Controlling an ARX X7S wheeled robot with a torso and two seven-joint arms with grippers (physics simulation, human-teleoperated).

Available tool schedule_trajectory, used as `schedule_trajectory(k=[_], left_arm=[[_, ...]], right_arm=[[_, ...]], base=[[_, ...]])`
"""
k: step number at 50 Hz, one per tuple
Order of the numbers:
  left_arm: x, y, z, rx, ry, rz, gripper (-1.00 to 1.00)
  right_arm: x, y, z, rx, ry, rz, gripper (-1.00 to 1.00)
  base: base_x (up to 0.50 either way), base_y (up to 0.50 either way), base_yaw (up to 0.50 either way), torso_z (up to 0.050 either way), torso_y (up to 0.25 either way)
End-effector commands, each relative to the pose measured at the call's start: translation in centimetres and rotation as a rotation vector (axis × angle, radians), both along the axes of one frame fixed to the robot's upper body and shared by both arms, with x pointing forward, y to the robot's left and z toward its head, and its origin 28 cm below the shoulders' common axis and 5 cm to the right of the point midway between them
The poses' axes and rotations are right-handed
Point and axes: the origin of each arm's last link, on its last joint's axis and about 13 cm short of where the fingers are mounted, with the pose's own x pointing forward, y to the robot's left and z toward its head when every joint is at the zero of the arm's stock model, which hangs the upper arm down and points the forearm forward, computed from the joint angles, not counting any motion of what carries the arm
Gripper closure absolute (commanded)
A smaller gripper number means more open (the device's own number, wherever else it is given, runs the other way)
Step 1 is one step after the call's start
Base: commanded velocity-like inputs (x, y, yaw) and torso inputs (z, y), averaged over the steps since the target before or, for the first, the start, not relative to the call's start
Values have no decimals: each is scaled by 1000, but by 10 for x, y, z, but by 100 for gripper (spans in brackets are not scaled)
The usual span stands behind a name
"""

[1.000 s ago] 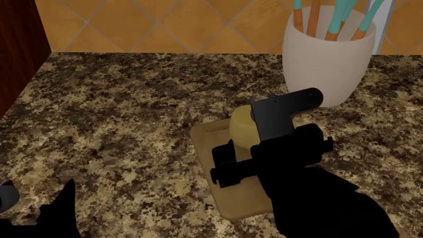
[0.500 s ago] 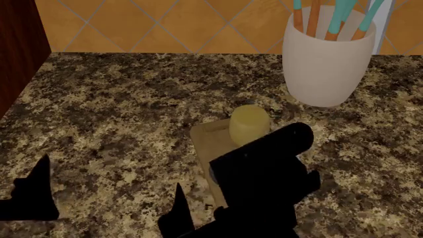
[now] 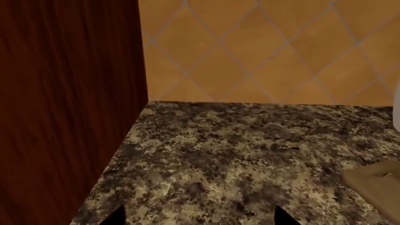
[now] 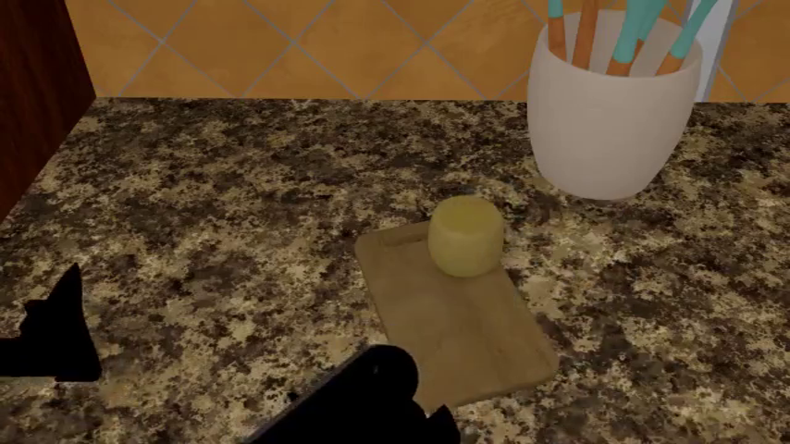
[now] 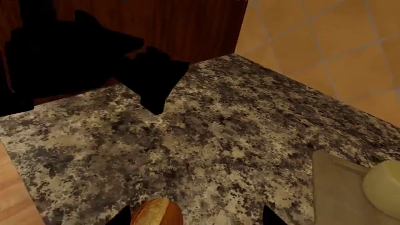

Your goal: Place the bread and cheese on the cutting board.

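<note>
Speckled granite countertop (image 4: 247,185), orange tiled wall behind. Cutting board (image 4: 463,324) laid flat; cheese (image 4: 465,235) stood at its far end. Bread (image 5: 157,213) seen near countertop's front edge, between spread tips of right gripper (image 5: 196,218). Left gripper (image 3: 196,218) likewise spread, nothing held.

Cheese (image 4: 465,235) on the cutting board's (image 4: 463,328) far end, utensil crock (image 4: 610,115) behind and right of it.

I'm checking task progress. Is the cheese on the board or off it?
On. The cheese stands upright at the far end of the board, with no gripper touching it.
</note>
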Motion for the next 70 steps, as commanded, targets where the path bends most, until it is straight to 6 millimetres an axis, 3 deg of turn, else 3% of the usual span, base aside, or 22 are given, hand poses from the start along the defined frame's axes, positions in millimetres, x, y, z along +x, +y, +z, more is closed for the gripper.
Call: schedule_trajectory(k=[1,12,29,70], left_arm=[[8,3,4,-4,-11,6,-100],[5,-1,-1,-8,-4,-10,-100],[3,0,-7,-18,7,-14,-100],[3,0,-13,-15,15,-17,-100]], right_arm=[[-12,13,-6,34,16,69,-100],[-5,21,-27,30,86,84,-100],[24,32,-49,-35,155,72,-100],[25,40,-84,-37,289,58,-100]], base=[[0,0,0,0,0],[0,0,0,0,0],[0,0,0,0,0],[0,0,0,0,0]])
